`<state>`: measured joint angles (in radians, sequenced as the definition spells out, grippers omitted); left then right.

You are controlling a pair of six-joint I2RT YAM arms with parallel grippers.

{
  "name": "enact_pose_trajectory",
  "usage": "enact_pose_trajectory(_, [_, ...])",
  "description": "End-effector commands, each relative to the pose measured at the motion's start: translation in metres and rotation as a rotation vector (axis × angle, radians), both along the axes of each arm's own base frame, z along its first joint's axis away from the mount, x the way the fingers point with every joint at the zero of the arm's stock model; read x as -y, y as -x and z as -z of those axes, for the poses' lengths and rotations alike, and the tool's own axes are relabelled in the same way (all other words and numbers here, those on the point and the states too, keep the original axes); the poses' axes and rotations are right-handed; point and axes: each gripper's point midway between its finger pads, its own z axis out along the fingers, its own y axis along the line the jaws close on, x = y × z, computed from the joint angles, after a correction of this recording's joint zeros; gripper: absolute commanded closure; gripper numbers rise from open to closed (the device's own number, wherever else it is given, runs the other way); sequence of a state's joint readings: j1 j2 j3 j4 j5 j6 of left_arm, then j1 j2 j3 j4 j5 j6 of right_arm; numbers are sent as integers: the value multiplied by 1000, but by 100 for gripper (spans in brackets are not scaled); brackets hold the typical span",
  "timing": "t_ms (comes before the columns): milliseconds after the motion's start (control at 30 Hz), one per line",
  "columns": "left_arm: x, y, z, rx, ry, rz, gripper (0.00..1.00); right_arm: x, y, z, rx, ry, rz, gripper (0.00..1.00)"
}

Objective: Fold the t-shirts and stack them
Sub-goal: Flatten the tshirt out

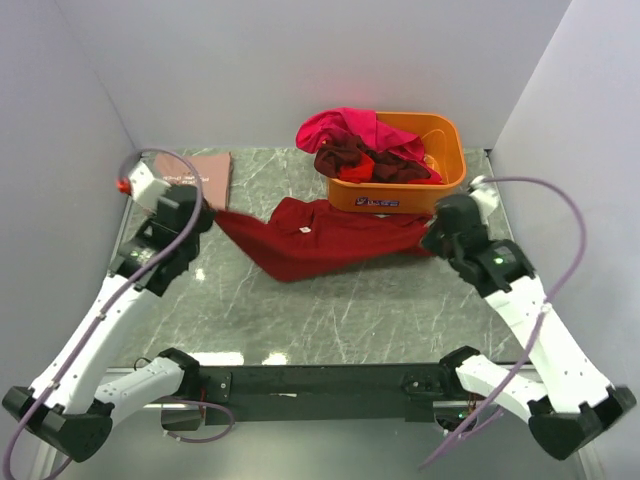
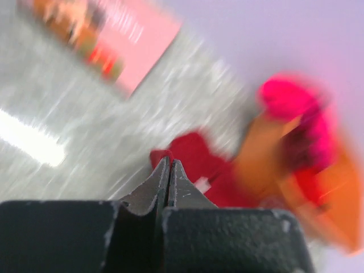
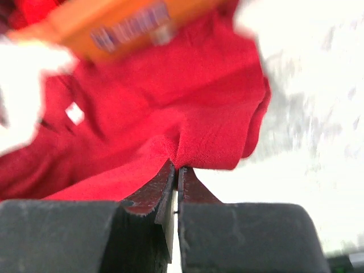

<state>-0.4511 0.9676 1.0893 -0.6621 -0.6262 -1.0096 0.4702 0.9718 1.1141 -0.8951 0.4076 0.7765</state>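
Note:
A plain dark red t-shirt (image 1: 320, 238) is stretched across the middle of the marble table between both grippers. My left gripper (image 1: 208, 218) is shut on its left corner (image 2: 161, 154). My right gripper (image 1: 428, 238) is shut on its right edge (image 3: 205, 142). A folded dusty pink t-shirt (image 1: 205, 170) with a print lies at the back left and shows blurred in the left wrist view (image 2: 122, 42). Magenta, maroon and red t-shirts (image 1: 350, 145) are heaped in the orange tub (image 1: 440, 150) at the back right.
The orange tub stands just behind the stretched shirt, close to my right gripper; its labelled front wall (image 3: 122, 25) shows in the right wrist view. Grey walls close in the table on the left, back and right. The arm bases sit at the near edge.

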Motion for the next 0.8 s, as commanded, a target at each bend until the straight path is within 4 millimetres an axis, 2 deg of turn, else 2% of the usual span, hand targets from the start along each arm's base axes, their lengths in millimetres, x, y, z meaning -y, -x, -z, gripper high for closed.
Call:
enact_pose_trajectory(0, [-29,-8,-94,236,-4,-153,99,21,-24,-86,277,-19,24,100])
enact_pose_trajectory(33, [-34,-5,-122,295,11,-172,99,21,-25,-98,308,-29,7,100])
enact_pose_trajectory(67, [-41,-1,-135,316,-7,-191,99,23,-25,-122,358,-24,-18,100])
enact_pose_trajectory(100, [-45,4,-150,344,-2,-204,99,26,-22,-130,362,-13,-28,100])
enact_pose_trajectory(133, [-51,15,-178,410,19,-204,99,28,-20,-141,369,-6,-41,100])
enact_pose_trajectory(167, [-54,20,-200,466,-9,-187,99,29,-18,-166,406,19,-63,100])
enact_pose_trajectory(200, [-57,27,-215,509,-13,-182,99,29,-13,-170,389,37,-88,100])
enact_pose_trajectory(233, [-66,43,-239,575,2,-188,99,28,-9,-180,402,43,-111,100])
enact_pose_trajectory(267, [-70,51,-255,615,-13,-181,99,27,-1,-204,451,46,-144,100])
enact_pose_trajectory(300, [-73,60,-267,644,-15,-175,99,27,7,-210,454,48,-166,100])
enact_pose_trajectory(333, [-81,78,-289,699,-13,-171,99,26,15,-220,477,43,-184,100])
enact_pose_trajectory(367, [-79,86,-301,731,-13,-138,99,24,28,-242,534,29,-217,100])
enact_pose_trajectory(400, [-81,95,-312,761,-15,-123,99,23,37,-249,550,21,-239,100])
enact_pose_trajectory(433, [-88,113,-328,810,-20,-113,99,21,51,-261,594,12,-275,100])
enact_pose_trajectory(467, [-88,121,-336,838,-16,-95,99,11,66,-277,648,-19,-354,100])
enact_pose_trajectory(500, [-91,129,-342,859,-11,-93,99,9,75,-285,679,-28,-380,100])
enact_pose_trajectory(533, [-97,147,-356,910,4,-84,99,7,84,-294,711,-43,-401,100])
enact_pose_trajectory(567, [-99,158,-363,940,-5,-67,99,8,101,-310,770,-62,-417,100])
enact_pose_trajectory(600, [-94,168,-373,981,-5,-20,99,3,111,-319,803,-76,-461,100])
enact_pose_trajectory(633, [-101,189,-389,1041,3,-11,99,4,120,-326,828,-80,-471,100])
enact_pose_trajectory(667, [-103,199,-397,1071,2,0,99,6,133,-336,865,-84,-480,100])
enact_pose_trajectory(733, [-106,226,-419,1154,3,39,99,8,150,-347,911,-88,-500,100])
enact_pose_trajectory(767, [-104,232,-426,1177,-9,60,99,9,157,-351,933,-88,-502,100])
